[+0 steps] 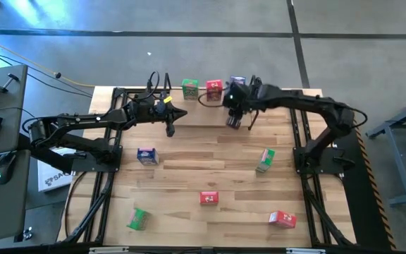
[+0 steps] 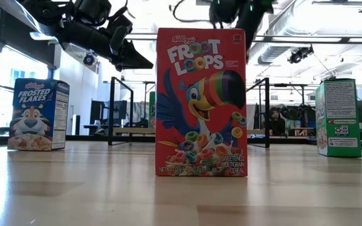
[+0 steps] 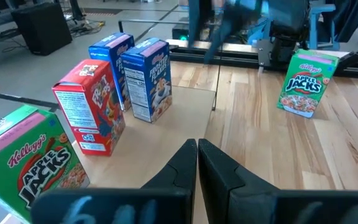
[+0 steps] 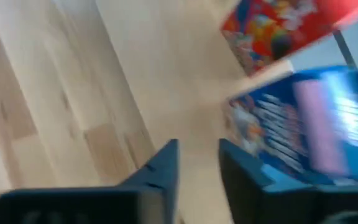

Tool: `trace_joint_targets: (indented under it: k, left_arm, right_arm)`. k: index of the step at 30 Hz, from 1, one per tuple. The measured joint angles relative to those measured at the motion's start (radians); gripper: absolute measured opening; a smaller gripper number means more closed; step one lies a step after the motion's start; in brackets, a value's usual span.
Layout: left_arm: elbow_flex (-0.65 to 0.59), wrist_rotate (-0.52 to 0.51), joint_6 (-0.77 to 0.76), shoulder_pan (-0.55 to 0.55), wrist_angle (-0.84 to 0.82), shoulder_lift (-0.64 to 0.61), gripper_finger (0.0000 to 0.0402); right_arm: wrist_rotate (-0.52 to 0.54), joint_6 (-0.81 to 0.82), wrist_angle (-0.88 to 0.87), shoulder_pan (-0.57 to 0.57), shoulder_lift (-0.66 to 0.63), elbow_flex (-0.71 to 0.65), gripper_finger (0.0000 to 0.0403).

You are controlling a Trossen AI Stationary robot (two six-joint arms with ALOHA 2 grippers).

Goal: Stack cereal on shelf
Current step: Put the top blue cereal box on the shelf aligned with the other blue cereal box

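The shelf [image 1: 273, 99] runs along the table's far edge. On its light board [image 3: 182, 118] stand a green Apple Jacks box [image 3: 27, 165], a red Froot Loops box [image 3: 89, 106] and two blue Frosted Flakes boxes [image 3: 146, 78]. My left gripper [image 1: 170, 128] hovers shut just in front of the shelf, left of the boxes, holding nothing. My right gripper [image 1: 233, 122] hovers open in front of the shelf near the blue boxes [image 4: 316, 124]; its fingers [image 4: 197, 158] hold nothing. Several more cereal boxes stand or lie on the table.
Loose on the table are a blue box [image 1: 146, 156], a green box [image 1: 265, 160], a red box [image 1: 209, 198], a green box [image 1: 138, 219] and a red box [image 1: 283, 219]. The arm bases stand at the table's left and right edges. Bare wood lies in the middle.
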Motion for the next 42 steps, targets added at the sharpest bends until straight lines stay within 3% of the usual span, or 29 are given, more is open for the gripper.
trace_joint_targets:
  k: [5, 10, 25, 34, 42]
  left_arm:
    - [0.000, 0.000, -0.014, 0.000, 0.019, 0.000, 0.0007]
    - [0.000, 0.000, -0.024, 0.000, 0.020, 0.000, 0.0007]
    - [0.000, 0.000, -0.036, 0.000, 0.020, 0.000, 0.0007]
    - [0.000, -0.001, -0.036, 0.000, 0.020, 0.000, 0.0007]
    - [0.000, -0.003, -0.038, 0.000, 0.018, 0.000, 0.0007]
  right_arm:
    - [0.030, 0.064, 0.347, 0.008, -0.007, -0.226, 0.0009]
    - [0.120, 0.116, 0.529, -0.022, -0.007, -0.316, 0.0022]
    - [0.179, 0.159, 0.549, -0.080, -0.007, -0.343, 0.0002]
    - [0.093, 0.119, 0.592, -0.023, -0.009, -0.275, 0.0002]
    - [0.198, 0.136, 0.579, -0.022, 0.045, -0.255, 0.0002]
